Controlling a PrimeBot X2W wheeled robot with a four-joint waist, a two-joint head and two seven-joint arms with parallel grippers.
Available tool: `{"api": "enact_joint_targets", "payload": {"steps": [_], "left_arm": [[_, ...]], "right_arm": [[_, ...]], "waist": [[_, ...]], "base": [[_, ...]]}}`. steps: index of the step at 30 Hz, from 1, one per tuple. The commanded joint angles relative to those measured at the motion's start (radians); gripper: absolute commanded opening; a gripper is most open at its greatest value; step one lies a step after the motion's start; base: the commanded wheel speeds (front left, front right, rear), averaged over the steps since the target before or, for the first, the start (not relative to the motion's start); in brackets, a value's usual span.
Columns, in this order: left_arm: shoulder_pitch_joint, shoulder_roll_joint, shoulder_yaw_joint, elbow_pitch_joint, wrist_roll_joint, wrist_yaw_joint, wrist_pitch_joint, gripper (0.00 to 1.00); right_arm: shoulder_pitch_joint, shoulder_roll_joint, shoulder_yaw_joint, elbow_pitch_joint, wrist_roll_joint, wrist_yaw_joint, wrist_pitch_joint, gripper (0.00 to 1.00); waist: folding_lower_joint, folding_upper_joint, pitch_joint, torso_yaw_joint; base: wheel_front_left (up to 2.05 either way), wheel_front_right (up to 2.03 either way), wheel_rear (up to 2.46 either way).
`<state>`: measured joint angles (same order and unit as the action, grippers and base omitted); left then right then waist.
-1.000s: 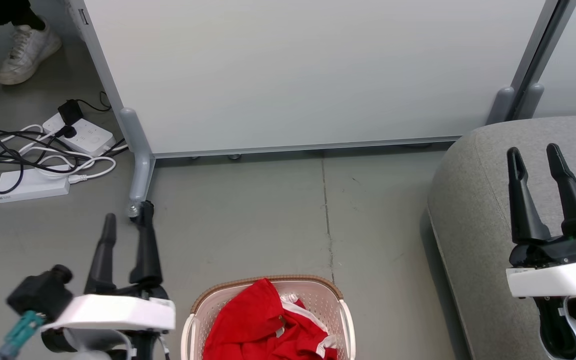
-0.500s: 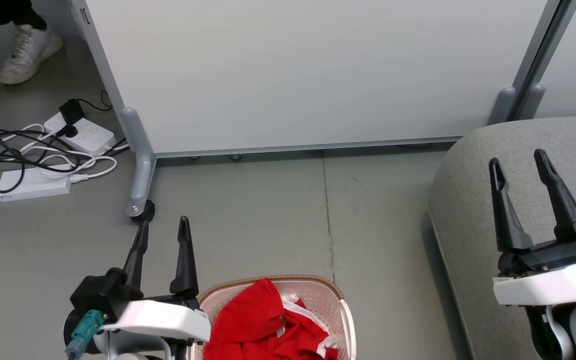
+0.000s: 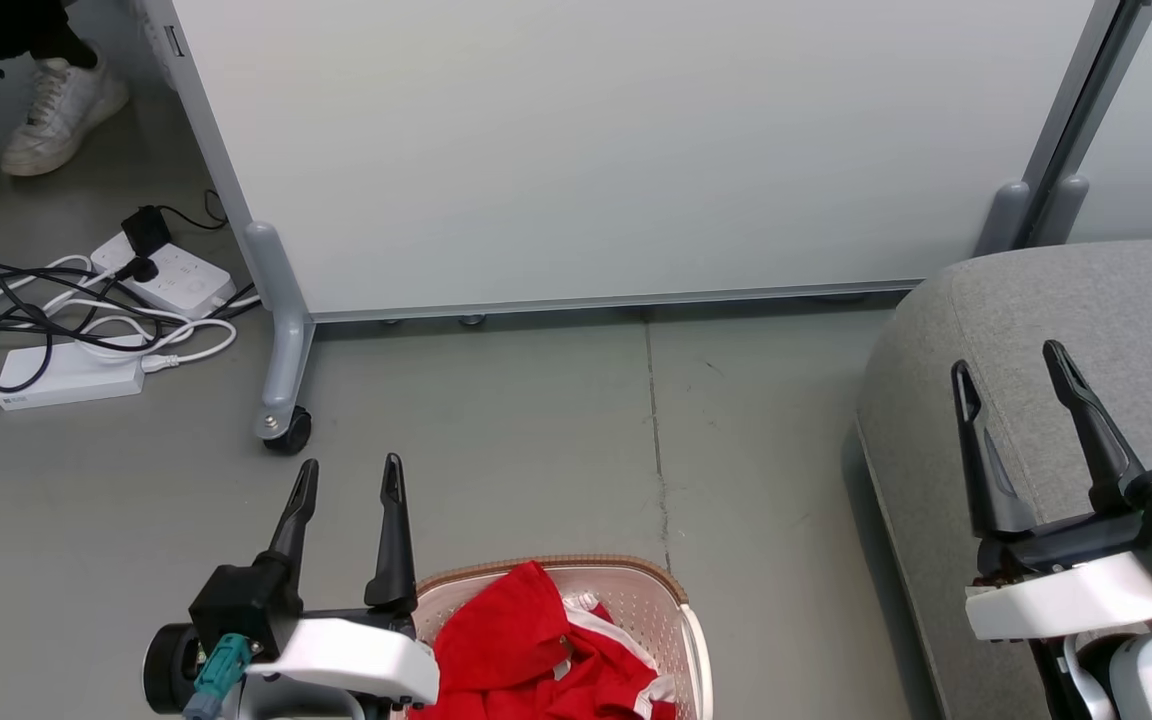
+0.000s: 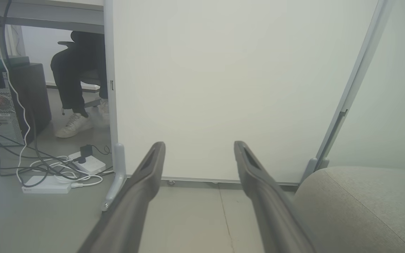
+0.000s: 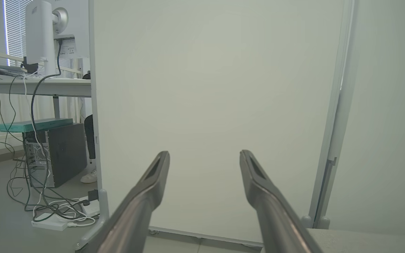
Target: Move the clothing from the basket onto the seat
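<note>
Bright red clothing (image 3: 526, 650) with white trim lies bunched in the cream basket (image 3: 671, 610) with a brown rim, at the bottom middle of the head view. My left gripper (image 3: 351, 475) stands open at the basket's left rim, fingers pointing up and away, nothing between them. My right gripper (image 3: 1011, 360) is open over the left part of the grey seat (image 3: 1126, 320) at the right. In the left wrist view the open left gripper (image 4: 199, 147) faces a white panel, with the seat (image 4: 364, 203) at lower right. The right gripper (image 5: 204, 156) is open too.
A white partition panel (image 3: 616, 140) on a castor foot (image 3: 281, 430) stands across the back. Power strips and tangled cables (image 3: 76, 320) lie on the grey floor at the left. A person's white shoe (image 3: 61, 115) is at top left; a computer tower (image 5: 60, 153) sits under a desk.
My left gripper has swung right, from the floor at left to the basket's left rim. My right gripper has drifted down and left over the seat. The head view shifted slightly.
</note>
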<state>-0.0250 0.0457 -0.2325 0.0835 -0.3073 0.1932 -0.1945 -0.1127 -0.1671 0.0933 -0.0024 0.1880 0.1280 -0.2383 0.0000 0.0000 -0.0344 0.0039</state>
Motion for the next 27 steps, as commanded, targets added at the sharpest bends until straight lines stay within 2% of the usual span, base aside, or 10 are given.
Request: {"api": "enact_joint_targets", "payload": {"steps": [1,7,17,24,27], "left_arm": [[-0.010,0.004,-0.001,0.000,0.025,-0.002,-0.009,1.00],[-0.014,0.005,-0.009,-0.001,0.056,0.007,-0.023,1.00],[-0.002,0.006,-0.034,-0.004,0.140,0.019,-0.047,1.00],[0.004,0.006,-0.044,-0.002,0.183,0.015,-0.060,1.00],[0.006,0.006,-0.064,0.020,0.206,0.000,-0.070,1.00]], "right_arm": [[-0.002,-0.004,-0.007,-0.003,-0.031,0.004,-0.008,1.00],[0.000,-0.002,-0.020,-0.007,-0.083,0.004,-0.012,1.00],[-0.002,0.003,-0.021,-0.020,-0.188,0.003,-0.020,1.00],[0.015,0.020,-0.045,0.000,-0.238,0.003,-0.023,1.00],[0.026,0.050,-0.080,0.040,-0.258,0.004,-0.027,1.00]], "waist": [[0.0000,0.0000,-0.001,0.000],[0.0000,0.0000,-0.007,0.019],[0.0000,0.0000,-0.017,0.120],[0.0000,0.0000,-0.015,0.129],[0.0000,0.0000,-0.003,0.119]], "base": [[0.00,0.00,0.00],[0.00,0.00,0.00],[0.00,0.00,0.00],[0.00,0.00,0.00],[0.00,0.00,0.00]]}}
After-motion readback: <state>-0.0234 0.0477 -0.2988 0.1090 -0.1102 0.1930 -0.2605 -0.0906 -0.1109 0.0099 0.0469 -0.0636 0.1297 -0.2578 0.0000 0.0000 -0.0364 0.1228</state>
